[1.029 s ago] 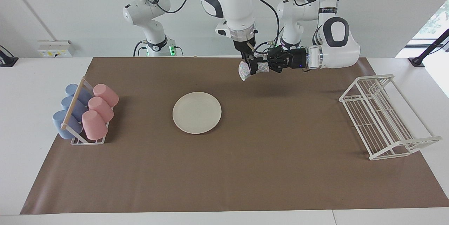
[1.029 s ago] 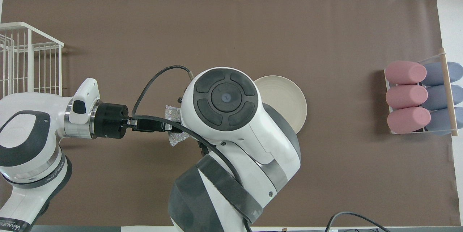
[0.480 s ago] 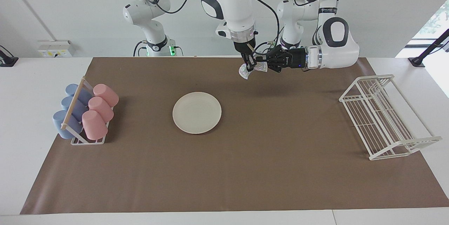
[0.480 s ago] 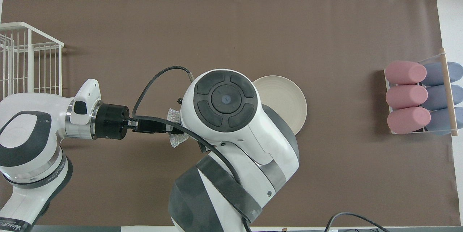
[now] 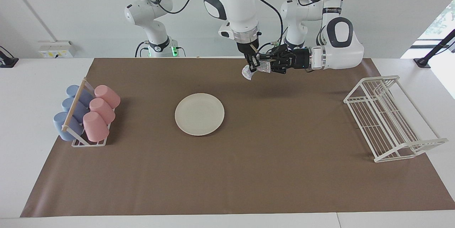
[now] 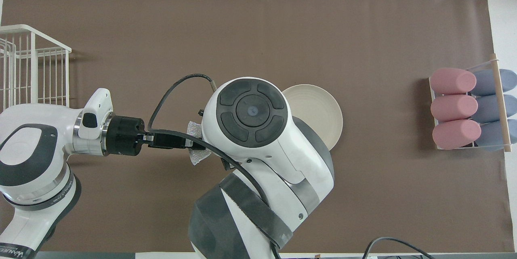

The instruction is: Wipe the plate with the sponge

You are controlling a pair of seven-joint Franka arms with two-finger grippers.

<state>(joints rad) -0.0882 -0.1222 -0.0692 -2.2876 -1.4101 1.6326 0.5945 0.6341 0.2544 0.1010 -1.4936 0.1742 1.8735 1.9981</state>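
My right claw (image 5: 253, 67) pinches the sponge (image 5: 249, 72) tight, up over the desk's middle. My left claw (image 5: 267, 63) sits against that sponge, seemingly half-parted; I cannot tell whether it grips.

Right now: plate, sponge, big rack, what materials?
Plate: likely glazed ceramic or melamine; matte cream, shallow rim. Sponge: metallic mesh by its silvery, crinkled glint. Rack: white-coated wire, thin bars.
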